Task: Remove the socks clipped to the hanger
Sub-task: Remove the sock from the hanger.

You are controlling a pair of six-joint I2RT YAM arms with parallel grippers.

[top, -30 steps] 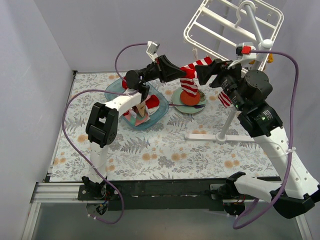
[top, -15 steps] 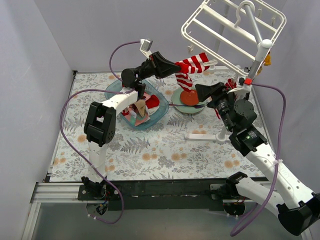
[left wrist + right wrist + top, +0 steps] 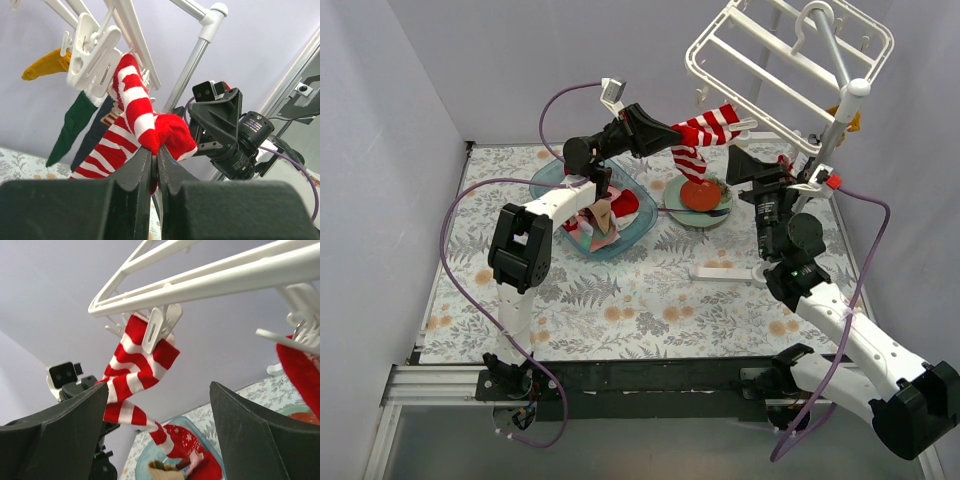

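Top external shows the white hanger (image 3: 790, 70) up high, tipped to one side, hooked on the top of a thin pole (image 3: 832, 130). The gray wall (image 3: 570, 60) is right behind the hanger. Below the hanger socks hang in the air above the table (image 3: 620, 300).

The striped sock (image 3: 705, 130), red and white, hangs at the hanger's low left edge. A white clip (image 3: 159, 326) bites its top end. The left gripper (image 3: 155, 160) is closed tight on the sock's middle, just left of and below that edge. The sock is pulled out sideways between the clip and the fingers.

The right gripper (image 3: 736, 158) is under the hanger's low edge, just to the right of the striped sock. It is near the sock and not touching it. Its fingers (image 3: 55, 440) are spread wide with nothing between them. In the right wrist view there is clear room between them and the clip above.

More things hang from the hanger's clips. There is a yellow sock (image 3: 47, 64), a green piece (image 3: 72, 127) that may be a sock, and a dark blue one (image 3: 92, 137) just behind the striped sock. A red sock (image 3: 300, 370) hangs under the hanger's right side.

A blue tub (image 3: 545, 180) sits on the table, well below and left of the hanger. Some loose socks (image 3: 610, 215) lie in it.
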